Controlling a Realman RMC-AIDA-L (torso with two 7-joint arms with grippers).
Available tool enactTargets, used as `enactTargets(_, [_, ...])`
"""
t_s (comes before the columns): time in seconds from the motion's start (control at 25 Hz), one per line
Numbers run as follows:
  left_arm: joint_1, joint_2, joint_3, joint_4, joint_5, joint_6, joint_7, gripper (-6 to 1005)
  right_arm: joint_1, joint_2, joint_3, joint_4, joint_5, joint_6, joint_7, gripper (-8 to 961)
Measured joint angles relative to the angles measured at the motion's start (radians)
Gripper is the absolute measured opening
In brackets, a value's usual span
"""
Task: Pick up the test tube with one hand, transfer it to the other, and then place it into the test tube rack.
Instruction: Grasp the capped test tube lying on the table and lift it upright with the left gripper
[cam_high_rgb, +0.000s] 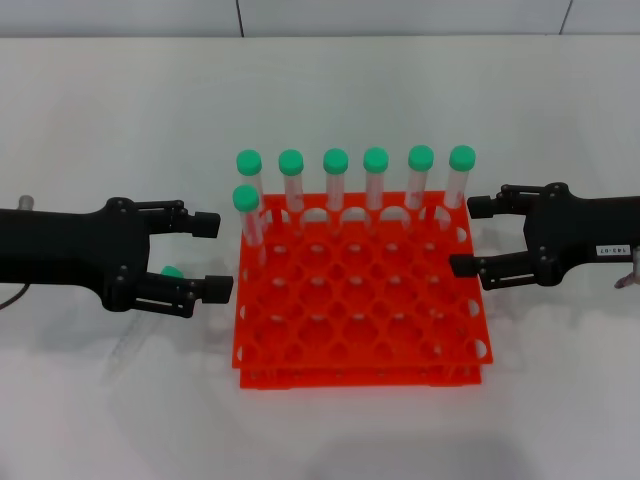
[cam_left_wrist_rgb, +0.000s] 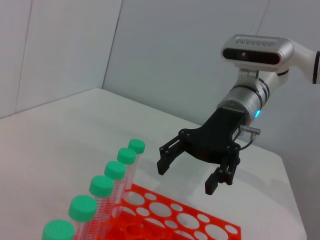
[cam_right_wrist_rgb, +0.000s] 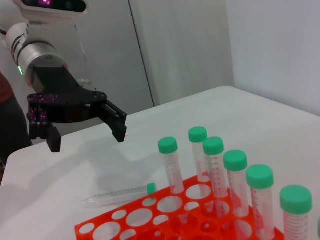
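Note:
The test tube (cam_high_rgb: 172, 271), clear with a green cap, lies on the white table left of the orange-red test tube rack (cam_high_rgb: 360, 375). My left gripper (cam_high_rgb: 212, 257) hovers well above the tube, open and empty, its fingers on either side of the cap. The right wrist view shows this gripper (cam_right_wrist_rgb: 86, 139) above the lying tube (cam_right_wrist_rgb: 120, 195). My right gripper (cam_high_rgb: 470, 237), with a white label, is open and empty beside the rack's right edge. It also shows in the left wrist view (cam_left_wrist_rgb: 186, 177).
Several green-capped tubes (cam_high_rgb: 335, 180) stand upright in the rack's back rows. The rack's other holes are empty. The table's far edge meets a wall behind the rack.

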Motion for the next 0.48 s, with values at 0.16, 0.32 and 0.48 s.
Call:
enactTargets(0.16, [-0.001, 0.001, 0.0, -0.001, 0.0, 0.0, 0.0, 887, 0.0, 0.0, 0.0, 0.0, 0.0, 0.0, 0.0, 858])
enactTargets(0.32, [-0.002, 0.001, 0.0, -0.001, 0.0, 0.0, 0.0, 888, 0.0, 0.0, 0.0, 0.0, 0.001, 0.001, 0.0, 857])
enactTargets(0.48, [-0.001, 0.001, 0.0, -0.001, 0.0, 0.0, 0.0, 888, 0.0, 0.0, 0.0, 0.0, 0.001, 0.003, -0.001, 857])
